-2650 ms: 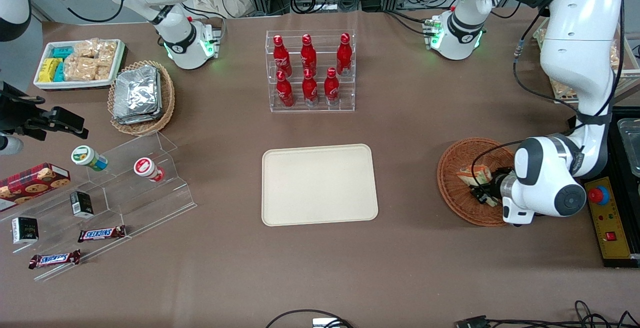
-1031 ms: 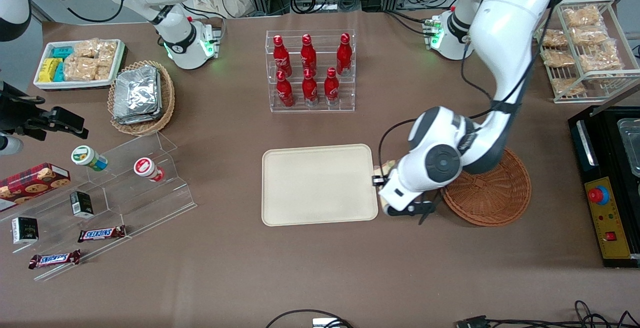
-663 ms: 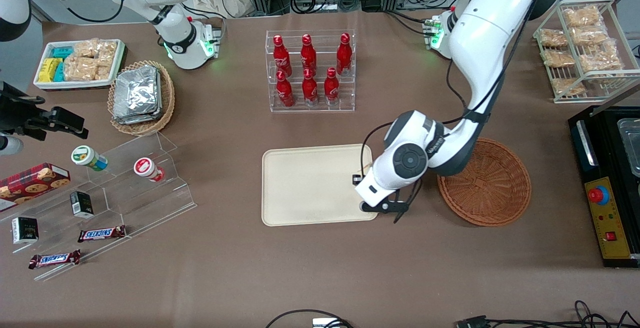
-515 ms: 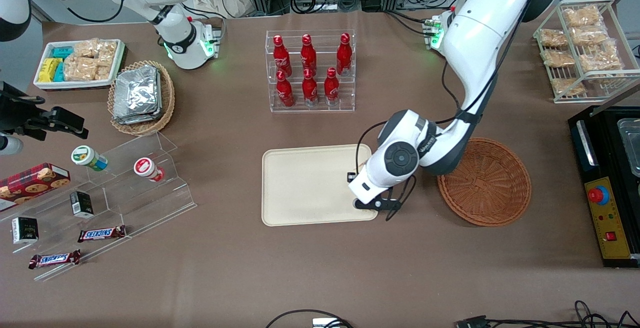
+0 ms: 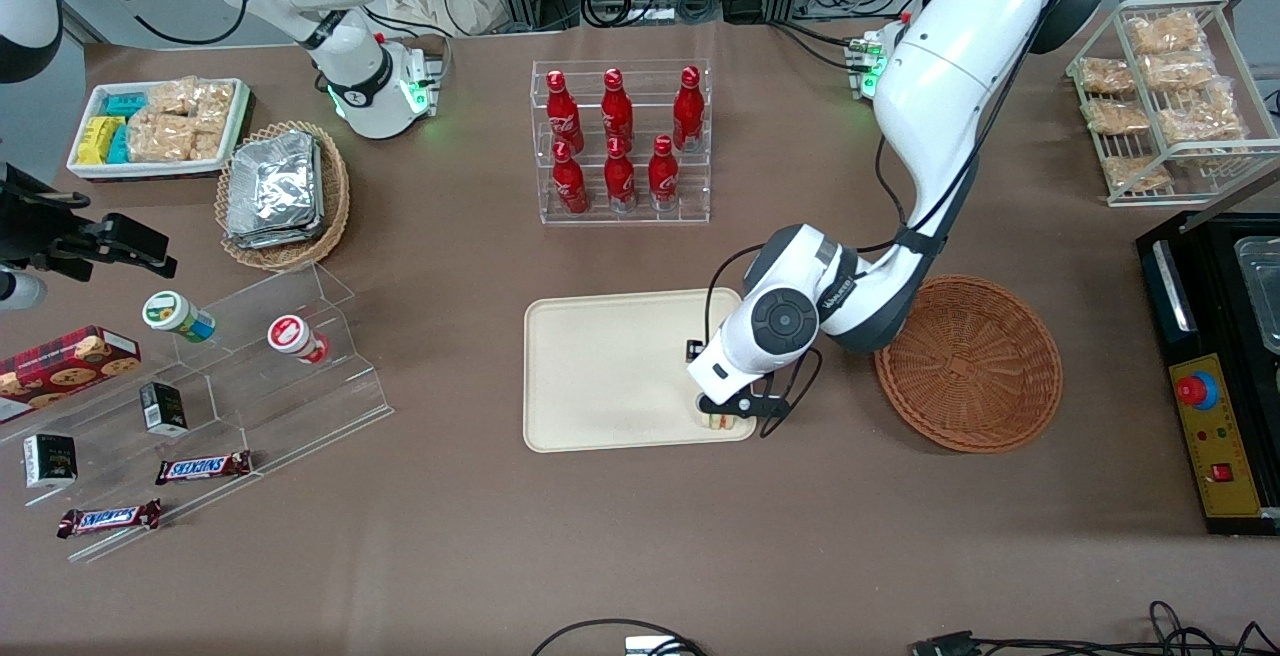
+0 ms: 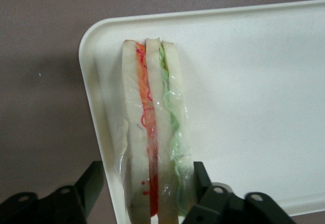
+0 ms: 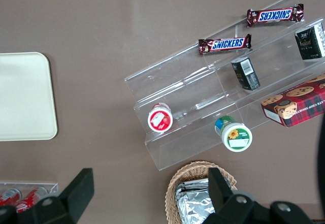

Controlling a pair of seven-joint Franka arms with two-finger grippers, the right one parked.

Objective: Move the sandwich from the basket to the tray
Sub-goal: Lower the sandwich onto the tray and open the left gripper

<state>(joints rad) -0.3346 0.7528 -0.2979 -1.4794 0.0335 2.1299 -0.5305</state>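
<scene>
Bench: carries the tray, with the basket just beside it toward the working arm's end.
Basket: now empty; 2.7 s ago it held the sandwich under the left arm.
Tray: bare except at one corner, the one nearest the basket and the front camera.
Change: the arm has swung from the basket across to that tray corner, so the carry looks nearly done and release looks under way.
Gripper: over that tray corner, fingers open around the sandwich.
Sandwich: wrapped, on edge between the fingers, projecting past the tips inside the tray's rim; it looks set down on the tray.
</scene>
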